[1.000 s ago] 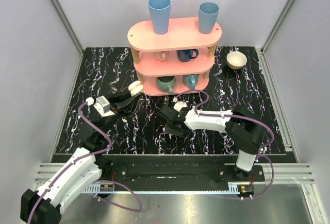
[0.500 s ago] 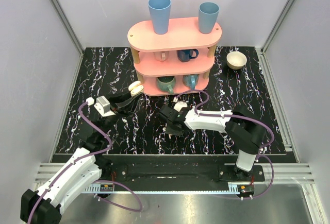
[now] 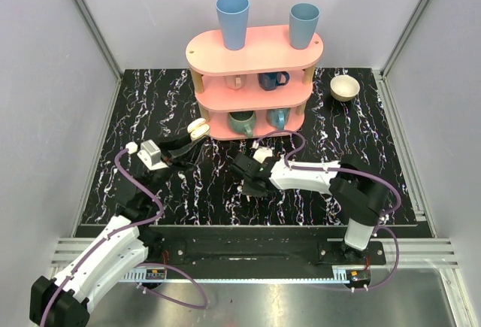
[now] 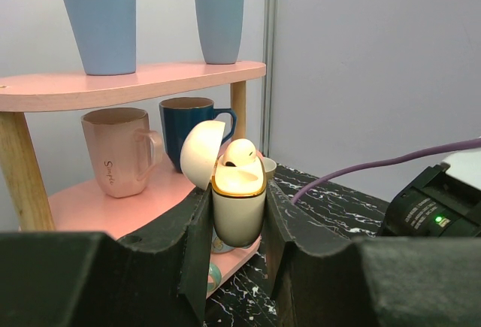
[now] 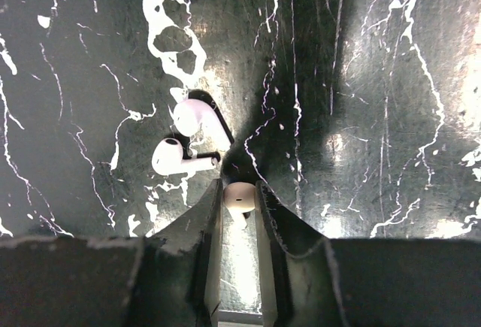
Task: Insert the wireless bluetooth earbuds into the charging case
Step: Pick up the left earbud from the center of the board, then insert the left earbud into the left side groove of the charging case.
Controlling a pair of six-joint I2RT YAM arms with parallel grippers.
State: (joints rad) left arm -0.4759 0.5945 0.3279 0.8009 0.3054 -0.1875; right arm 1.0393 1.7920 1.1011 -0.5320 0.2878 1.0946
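Peeking between right fingers (image 5: 207, 259), one earbud (image 5: 240, 195)

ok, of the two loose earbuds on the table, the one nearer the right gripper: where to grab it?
Probably the rounded head of the earbud, straight from above. It lies flat, stem pointing at the right gripper and nearly meeting the second earbud's stem; the heads sit further apart.

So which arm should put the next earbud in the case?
Right. The right claw is shut on an earbud down on the table, ready to lift. The left claw is busy holding the open case, which already has one bud inside.
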